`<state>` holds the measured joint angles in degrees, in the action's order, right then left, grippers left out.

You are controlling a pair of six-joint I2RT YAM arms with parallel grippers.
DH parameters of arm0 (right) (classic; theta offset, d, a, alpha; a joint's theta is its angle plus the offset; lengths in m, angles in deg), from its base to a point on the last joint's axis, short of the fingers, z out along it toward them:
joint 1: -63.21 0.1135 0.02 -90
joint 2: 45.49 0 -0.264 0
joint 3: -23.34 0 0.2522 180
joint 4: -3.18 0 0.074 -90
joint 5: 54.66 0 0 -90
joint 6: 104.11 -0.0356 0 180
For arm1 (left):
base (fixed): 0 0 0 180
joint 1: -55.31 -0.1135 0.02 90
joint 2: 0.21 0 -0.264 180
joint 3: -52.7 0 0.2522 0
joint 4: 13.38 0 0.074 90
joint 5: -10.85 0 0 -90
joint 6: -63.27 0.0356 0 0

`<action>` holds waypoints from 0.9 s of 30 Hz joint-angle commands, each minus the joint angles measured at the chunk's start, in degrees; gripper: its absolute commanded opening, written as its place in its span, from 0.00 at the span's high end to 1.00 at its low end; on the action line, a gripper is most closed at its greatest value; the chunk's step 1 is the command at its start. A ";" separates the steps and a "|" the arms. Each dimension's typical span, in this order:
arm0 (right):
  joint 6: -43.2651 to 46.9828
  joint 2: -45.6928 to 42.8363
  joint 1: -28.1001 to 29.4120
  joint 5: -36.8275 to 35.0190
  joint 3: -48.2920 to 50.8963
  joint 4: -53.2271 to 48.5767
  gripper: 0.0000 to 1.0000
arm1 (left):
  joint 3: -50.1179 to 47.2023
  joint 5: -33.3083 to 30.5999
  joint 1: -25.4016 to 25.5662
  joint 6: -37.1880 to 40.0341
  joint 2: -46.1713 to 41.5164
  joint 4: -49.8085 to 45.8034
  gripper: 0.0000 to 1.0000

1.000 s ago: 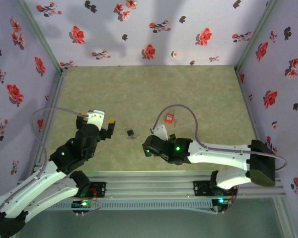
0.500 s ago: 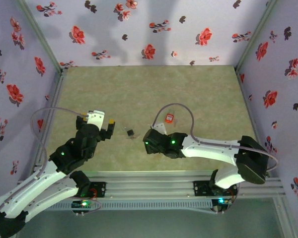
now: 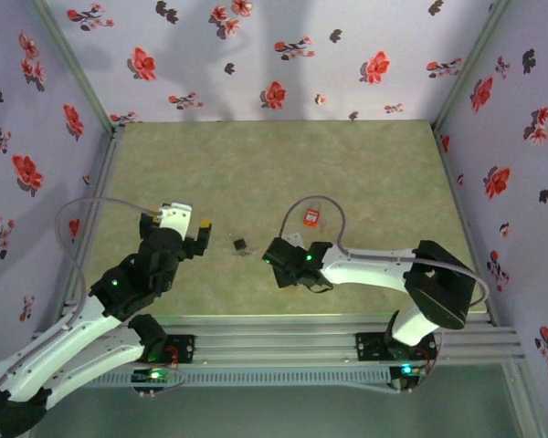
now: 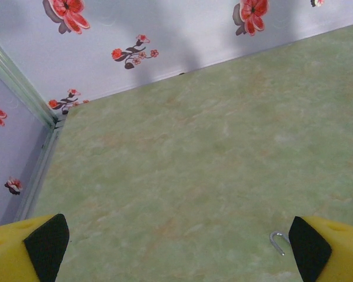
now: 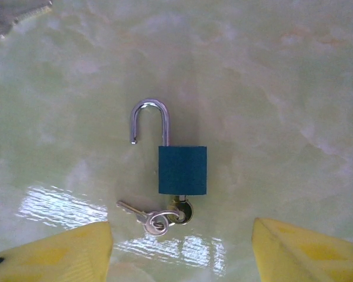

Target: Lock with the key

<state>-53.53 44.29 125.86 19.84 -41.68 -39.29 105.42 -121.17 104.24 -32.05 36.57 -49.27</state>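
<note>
A blue padlock (image 5: 182, 169) lies flat on the green table with its silver shackle (image 5: 150, 120) swung open. A brass key (image 5: 181, 210) sits in its bottom keyhole, with a ring and a second key (image 5: 138, 214) attached. My right gripper (image 5: 179, 258) is open just short of the key, one yellow finger on each side. In the top view the padlock (image 3: 240, 244) is hidden under my right gripper (image 3: 267, 256). The left gripper (image 4: 179, 252) is open, and another padlock's shackle (image 4: 277, 241) shows beside its right finger.
A small red object (image 3: 311, 217) lies on the table behind the right wrist, under its cable loop. A grey metal piece (image 5: 12, 14) lies beyond the padlock. Flowered walls (image 3: 274, 55) close in the table on three sides.
The right arm's elbow has swung inward from the right, and its wrist has come down toward the padlock. The left arm and the padlock have not moved.
</note>
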 commanded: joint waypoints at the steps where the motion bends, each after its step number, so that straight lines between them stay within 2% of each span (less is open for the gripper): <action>1: 1.84 2.14 -0.82 1.36 -0.91 -0.70 0.38 | 1.90 -1.52 0.52 -0.88 -0.48 -0.50 0.00; 27: 6.53 9.23 -4.42 2.82 -6.72 -3.17 0.53 | 1.72 -1.49 0.67 -0.47 -0.45 -0.50 0.00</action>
<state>-48.08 52.22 121.95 22.37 -46.51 -40.65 105.42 -121.17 104.54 -32.14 36.57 -49.27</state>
